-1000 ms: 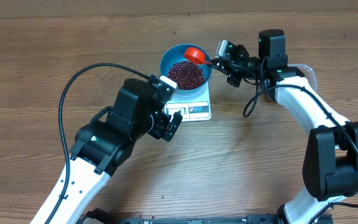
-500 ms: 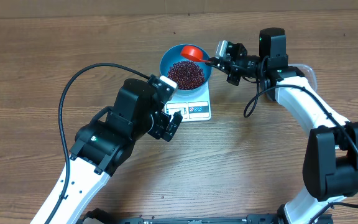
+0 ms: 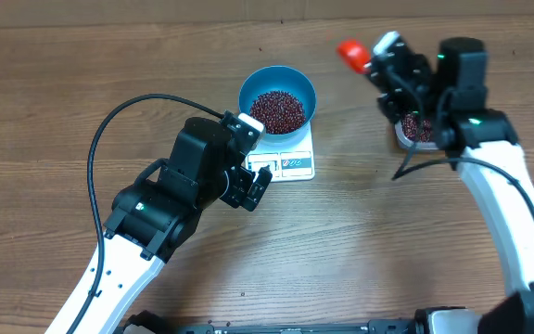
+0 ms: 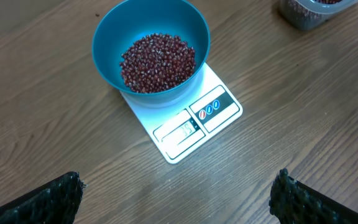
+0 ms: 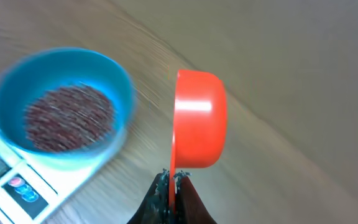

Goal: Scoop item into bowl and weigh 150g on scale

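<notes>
Now my right claw [image 5: 171,186] pinches the handle of the small orange-red plastic scoop [image 5: 197,118], held clear of the deep blue bowl [image 4: 107,68] of dark red-brown beans [image 4: 158,61] on the flat white scale [image 4: 207,112], probably on its way back to the tub for more beans, while my left claw [image 4: 176,186] hangs wide, empty.

Dark red-brown beans [image 3: 277,109] lie heaped in the deep blue bowl [image 3: 246,93]. The bowl sits upright on the white scale [image 3: 295,163], whose display edge sticks out.
</notes>
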You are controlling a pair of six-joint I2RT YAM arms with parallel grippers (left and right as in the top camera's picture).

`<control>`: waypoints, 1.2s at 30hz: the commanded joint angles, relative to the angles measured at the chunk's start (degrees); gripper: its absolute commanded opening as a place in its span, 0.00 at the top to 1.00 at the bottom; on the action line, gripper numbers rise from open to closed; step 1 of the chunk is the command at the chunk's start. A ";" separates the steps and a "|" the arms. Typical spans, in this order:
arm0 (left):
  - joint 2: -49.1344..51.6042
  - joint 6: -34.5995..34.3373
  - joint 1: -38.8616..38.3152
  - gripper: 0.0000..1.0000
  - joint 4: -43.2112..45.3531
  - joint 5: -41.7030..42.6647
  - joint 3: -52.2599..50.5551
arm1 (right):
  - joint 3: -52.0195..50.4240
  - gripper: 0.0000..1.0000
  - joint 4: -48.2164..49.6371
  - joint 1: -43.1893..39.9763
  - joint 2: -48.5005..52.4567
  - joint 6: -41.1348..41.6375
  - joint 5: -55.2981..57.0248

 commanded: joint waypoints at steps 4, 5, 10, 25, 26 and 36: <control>0.04 -0.74 0.28 0.00 0.17 -0.57 1.07 | 0.72 0.96 -9.60 -9.14 -1.01 12.22 9.51; 0.04 -0.74 0.28 0.00 0.17 -0.57 1.07 | 0.70 0.96 -11.56 -10.95 -0.57 12.22 9.49; 0.04 -0.74 0.28 0.01 0.17 -0.57 1.07 | 0.61 0.96 -17.18 -15.67 1.31 12.17 9.60; 0.04 -0.74 0.28 0.00 0.17 -0.57 1.07 | 0.48 0.96 -17.94 -16.96 14.67 11.98 11.89; 0.04 -0.74 0.28 0.00 0.17 -0.57 1.07 | 0.48 0.96 -17.51 -16.96 15.41 11.98 12.44; 0.04 -0.74 0.28 0.00 0.20 -0.57 1.07 | 0.48 0.96 -17.38 -16.94 17.73 12.07 8.46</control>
